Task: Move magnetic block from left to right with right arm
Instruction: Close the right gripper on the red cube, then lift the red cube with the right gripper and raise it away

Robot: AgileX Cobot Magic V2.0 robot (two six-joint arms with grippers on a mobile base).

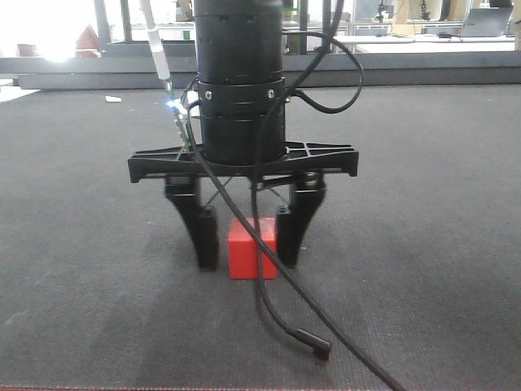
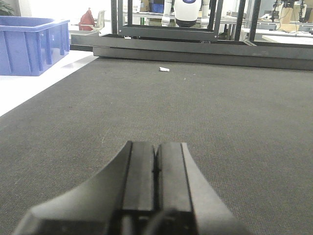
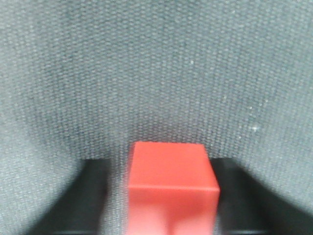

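Grey mat (image 1: 440,204) covers the table. Right arm (image 1: 240,81) points straight down, its top cut off. The right gripper (image 1: 247,262) is spread and straddles the magnetic block (image 1: 242,248), which sits on the mat near centre; looks lined up for a pinch. One finger seems to touch the block and the other shows a gap, but the wrist view is too blurred to confirm. Left gripper (image 2: 155,166) is pressed together, raised over bare mat, likely idle. A loose black cable (image 1: 301,322) crosses the block's front.

Magnetic block (image 3: 168,169) smooth matte plastic; table mat (image 3: 156,63) rough woven cloth.
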